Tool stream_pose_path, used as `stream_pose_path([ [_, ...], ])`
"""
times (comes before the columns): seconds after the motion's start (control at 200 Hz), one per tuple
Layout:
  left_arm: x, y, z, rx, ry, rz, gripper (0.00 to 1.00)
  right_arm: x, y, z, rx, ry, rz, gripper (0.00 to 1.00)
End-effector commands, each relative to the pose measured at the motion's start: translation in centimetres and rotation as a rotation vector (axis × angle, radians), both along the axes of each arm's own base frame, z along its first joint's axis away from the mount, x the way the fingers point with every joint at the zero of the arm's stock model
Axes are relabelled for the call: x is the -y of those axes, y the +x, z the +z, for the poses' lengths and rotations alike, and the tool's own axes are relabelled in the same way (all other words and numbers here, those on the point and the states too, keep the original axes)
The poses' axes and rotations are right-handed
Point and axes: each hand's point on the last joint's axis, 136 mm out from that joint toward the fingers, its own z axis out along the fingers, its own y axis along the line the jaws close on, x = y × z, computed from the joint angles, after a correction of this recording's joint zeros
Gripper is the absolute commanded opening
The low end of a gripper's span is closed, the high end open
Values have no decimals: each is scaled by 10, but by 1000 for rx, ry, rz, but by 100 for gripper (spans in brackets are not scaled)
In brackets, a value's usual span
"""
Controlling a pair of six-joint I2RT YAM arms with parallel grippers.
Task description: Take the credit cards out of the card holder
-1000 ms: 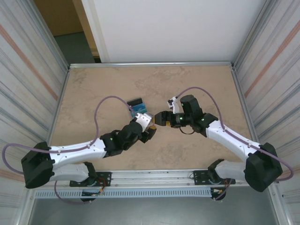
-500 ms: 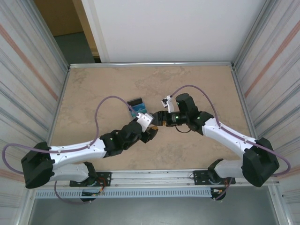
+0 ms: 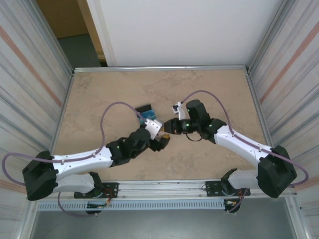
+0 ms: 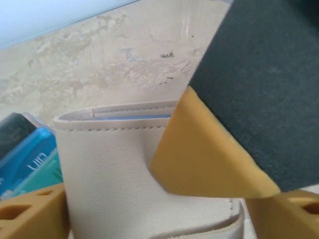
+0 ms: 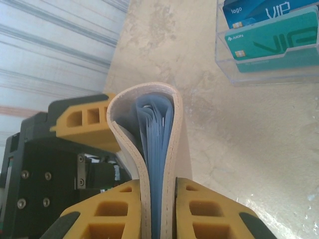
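The tan-beige card holder [image 5: 144, 88] stands on edge, folded, with light-blue inner leaves [image 5: 158, 144] showing in its mouth. My right gripper [image 5: 158, 186] is shut on it, one yellow finger [image 5: 209, 209] pressed against each outer face. From the left wrist the card holder [image 4: 109, 174] is seen face on, with the right gripper's yellow finger [image 4: 209, 149] lying across it. My left gripper [image 4: 157, 219] is open, its fingers standing just outside the holder's two side edges. Both grippers meet at mid-table [image 3: 164, 132]. Any credit cards inside the holder are hidden.
A clear tray [image 5: 249, 74] with blue and teal cards [image 5: 269, 35] sits on the table just behind the grippers; the same cards [image 3: 146, 112] lie left of the right arm. Corrugated walls [image 3: 35, 74] close in both sides.
The right gripper moved left to the card holder and shut on it. The left gripper's jaws spread apart and let go of the holder.
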Motion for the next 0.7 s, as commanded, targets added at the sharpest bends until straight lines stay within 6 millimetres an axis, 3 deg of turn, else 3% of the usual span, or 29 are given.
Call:
stream_pose_path([
  [0.0,9,-2,38,36,-115,-35,99,3,10,29,91,44,-26,0],
  [0.21,0,-17,63,80,-177,-102,99,22,24,35,118,39,-92,0],
  [0.391,-29,-22,79,110,-254,-71,99,40,31,39,139,6,-132,0],
  [0.561,-72,-6,71,28,-344,52,99,49,30,49,153,-14,-111,0],
  [0.692,-91,0,61,-73,-415,48,98,47,24,57,165,-15,-59,0],
])
